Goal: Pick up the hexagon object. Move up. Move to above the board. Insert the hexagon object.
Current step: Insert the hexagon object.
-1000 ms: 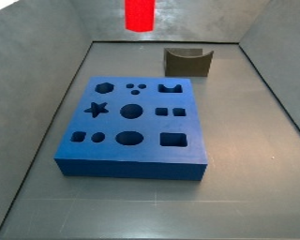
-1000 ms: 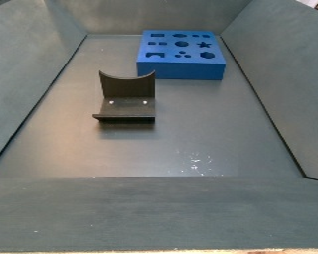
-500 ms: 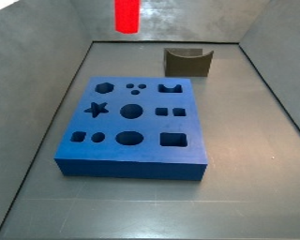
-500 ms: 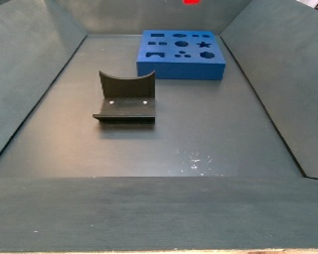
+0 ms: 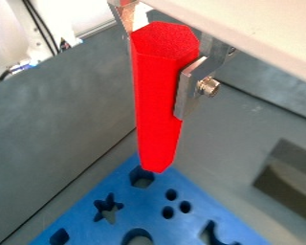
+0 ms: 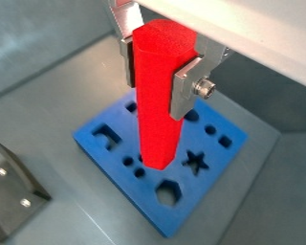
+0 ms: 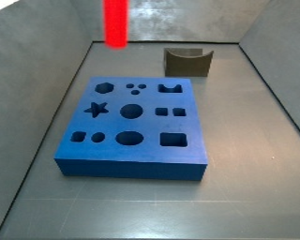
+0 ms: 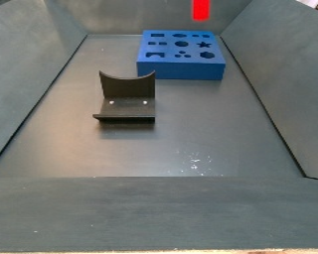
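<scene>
The gripper (image 5: 163,67) is closing its two silver fingers (image 5: 191,88) on the upper part of the hexagon object (image 5: 156,100), and it is carrying this red peg upright in the air. In both wrist views the peg is standing between the finger plates, one plate on each flat side, and most of its length is hanging free below them (image 6: 161,96). The lower end is pointing down to the board (image 6: 118,158), but it is not touching the blue slab.

In a side view the hexagon object (image 7: 116,23) is showing at about 11 o'clock from the board (image 7: 131,127), high over the worktop (image 7: 253,169), and the gripper itself is out of the picture there. In the other side view only the lower end of the peg (image 8: 201,9) is showing, at about 1 o'clock above the board (image 8: 183,54).

The fixture (image 8: 124,97) is standing on the worktop apart from the board
</scene>
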